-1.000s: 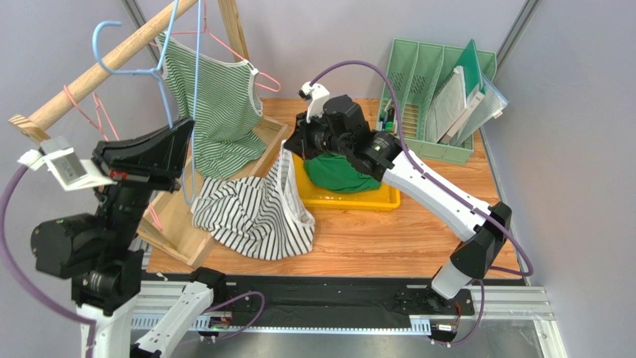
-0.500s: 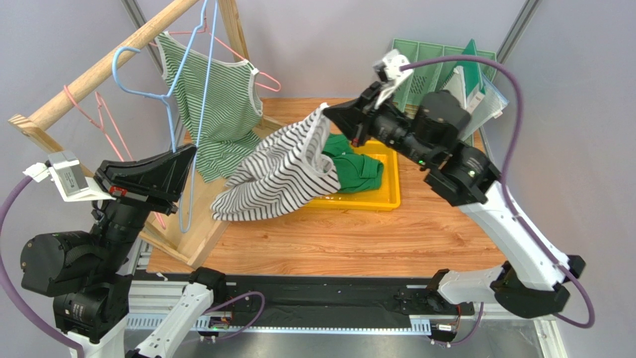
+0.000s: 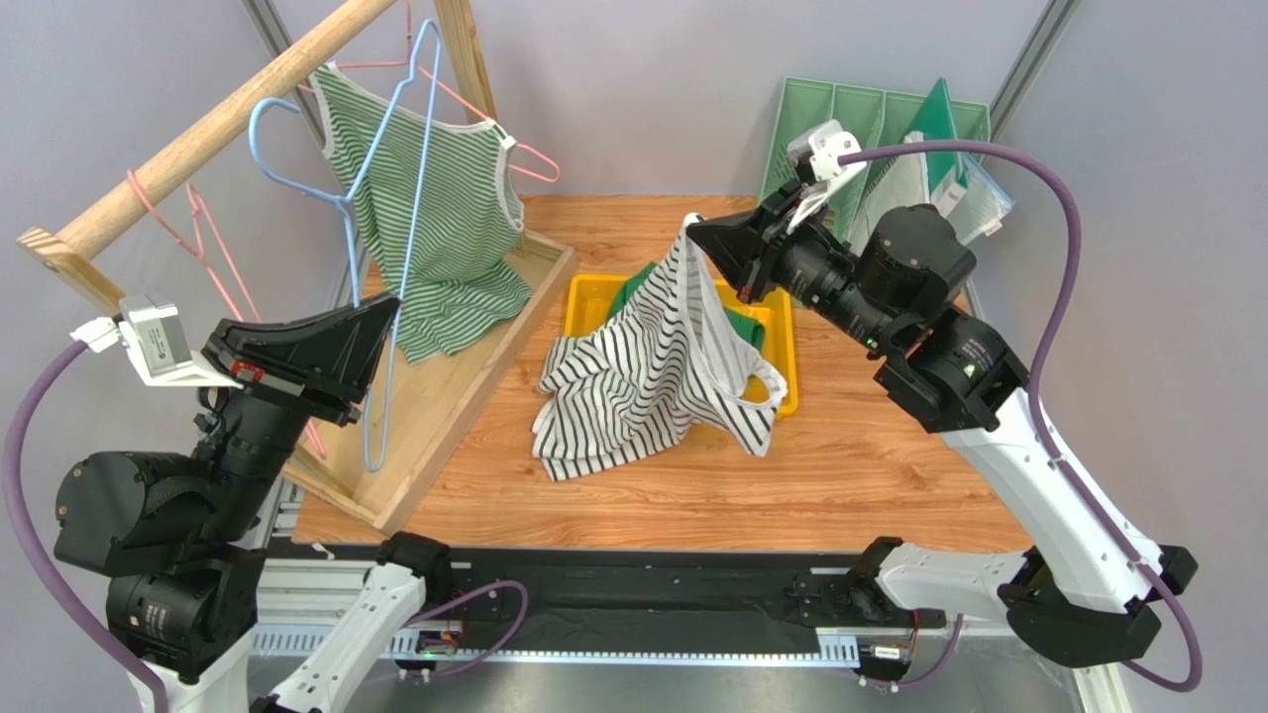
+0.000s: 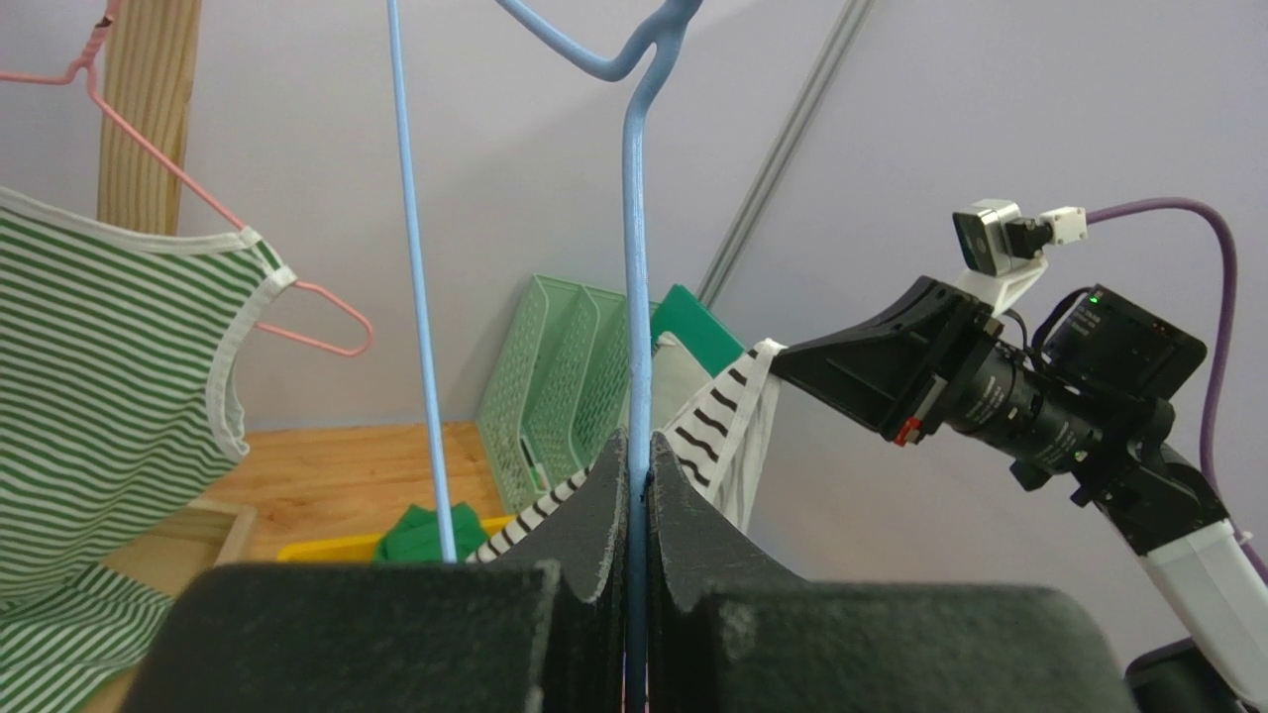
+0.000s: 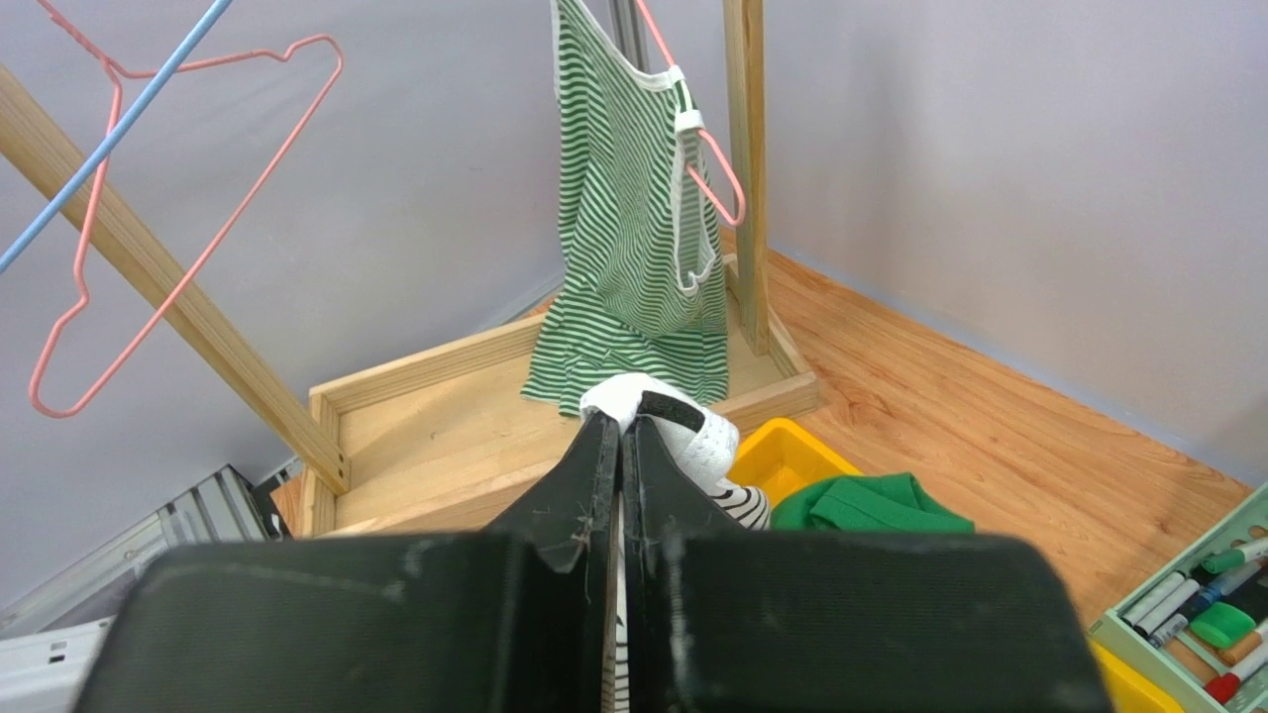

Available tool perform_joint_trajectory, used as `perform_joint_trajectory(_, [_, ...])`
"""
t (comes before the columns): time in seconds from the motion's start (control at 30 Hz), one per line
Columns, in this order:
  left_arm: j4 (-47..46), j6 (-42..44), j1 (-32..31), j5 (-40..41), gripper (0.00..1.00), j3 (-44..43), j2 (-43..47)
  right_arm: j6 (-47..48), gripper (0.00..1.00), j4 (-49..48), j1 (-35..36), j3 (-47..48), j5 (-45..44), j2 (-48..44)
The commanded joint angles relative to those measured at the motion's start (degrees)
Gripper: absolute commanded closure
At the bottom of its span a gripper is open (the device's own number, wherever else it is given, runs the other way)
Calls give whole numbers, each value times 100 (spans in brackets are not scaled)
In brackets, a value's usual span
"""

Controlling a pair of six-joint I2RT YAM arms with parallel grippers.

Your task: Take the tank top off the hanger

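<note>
The black-and-white striped tank top [image 3: 640, 386] hangs free from my right gripper [image 3: 695, 230], which is shut on its top edge above the yellow tray [image 3: 578, 305]. The pinched fabric also shows in the right wrist view [image 5: 677, 424] at the right gripper's [image 5: 621, 424] tips. The bare blue hanger [image 3: 380, 223] stands apart from the top, to its left. My left gripper [image 3: 390, 305] is shut on the hanger's shoulder wire. In the left wrist view the blue hanger [image 4: 640, 297] runs up from between the left gripper's [image 4: 637, 446] closed jaws, with the striped tank top [image 4: 729, 424] behind.
A green striped tank top [image 3: 447, 208] hangs on a pink hanger from the wooden rack [image 3: 194, 141] at the left. A green garment [image 3: 637, 290] lies in the yellow tray. A green file organizer [image 3: 878, 149] stands at the back right.
My right gripper has pulled the striped top up and to the right, off the blue hanger; it now hangs over the tray. The left gripper keeps hold of the hanger.
</note>
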State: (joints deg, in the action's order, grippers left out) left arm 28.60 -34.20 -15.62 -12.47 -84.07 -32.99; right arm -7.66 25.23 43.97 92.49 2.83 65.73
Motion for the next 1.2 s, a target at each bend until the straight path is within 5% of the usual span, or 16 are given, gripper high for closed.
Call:
perform_joint_trajectory(0.0, [5, -17, 24, 52, 100, -30, -23, 379, 100, -414, -28, 147, 488, 123])
perform_joint_trajectory(0.47, [286, 53, 24, 34, 100, -30, 162, -447, 99, -573, 77, -397, 1633, 2074])
perform_joint_trajectory(0.7, [295, 1, 24, -19, 100, 136, 223, -298, 95, 33, 805, -495, 713, 3471])
perform_joint_trajectory(0.9, [400, 36, 24, -36, 100, 154, 250, -16, 80, 368, 1465, -311, 52, 4525])
perform_joint_trajectory(1.17, [497, 62, 24, -19, 100, 181, 364, 27, 30, 219, 1799, -504, -70, 4922])
